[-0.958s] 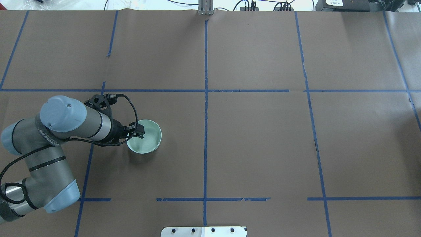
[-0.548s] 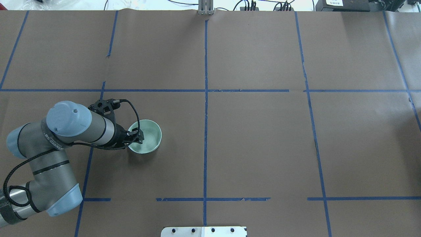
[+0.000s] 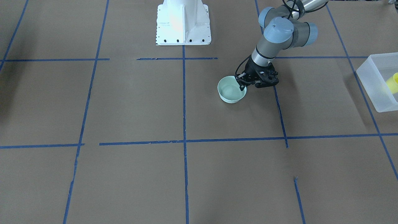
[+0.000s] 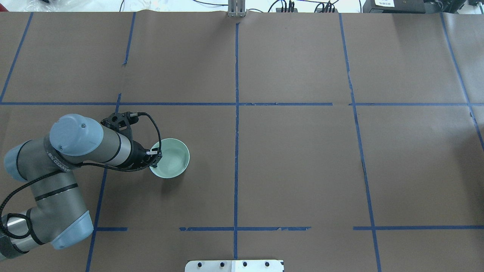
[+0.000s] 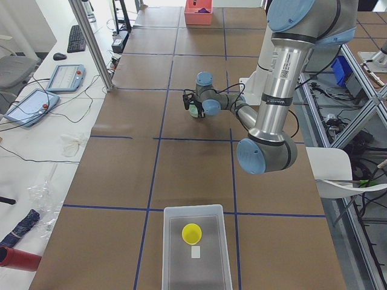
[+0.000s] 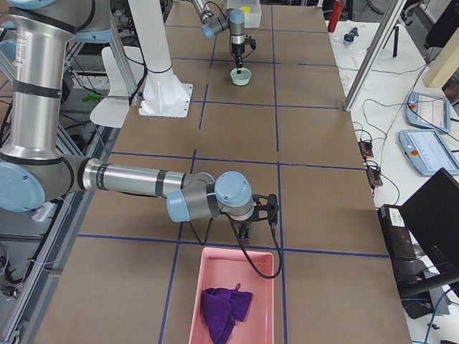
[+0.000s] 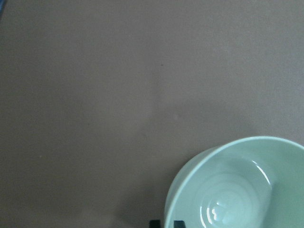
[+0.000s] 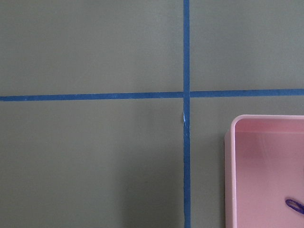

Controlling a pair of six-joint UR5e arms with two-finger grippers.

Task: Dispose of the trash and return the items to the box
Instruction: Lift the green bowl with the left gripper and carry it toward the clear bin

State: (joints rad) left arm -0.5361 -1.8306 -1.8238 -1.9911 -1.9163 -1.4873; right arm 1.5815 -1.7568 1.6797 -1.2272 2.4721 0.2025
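The pale mint-green bowl [image 4: 172, 164] sits left of the table's centre and also shows in the front view [image 3: 229, 91]. My left gripper [image 4: 155, 158] is shut on the bowl's rim on the side toward the arm, one finger inside and one outside [image 3: 243, 86]. The left wrist view shows the bowl [image 7: 237, 187] at the lower right. The yellow cup [image 3: 393, 82] lies inside the translucent box [image 3: 371, 77], far to my left; both show in the left view, the cup [image 5: 192, 233] in the box [image 5: 172, 254]. My right gripper [image 6: 247, 228] hangs by a pink bin; whether it is open or shut I cannot tell.
A pink bin [image 6: 215, 272] holding a purple cloth [image 6: 222, 304] stands at the table's right end; its corner shows in the right wrist view [image 8: 237, 156]. The white robot base [image 3: 183, 21] is at the near edge. Blue tape lines grid the brown table.
My left gripper came down over the bowl's rim and closed on it. The bowl has shifted slightly to the right.
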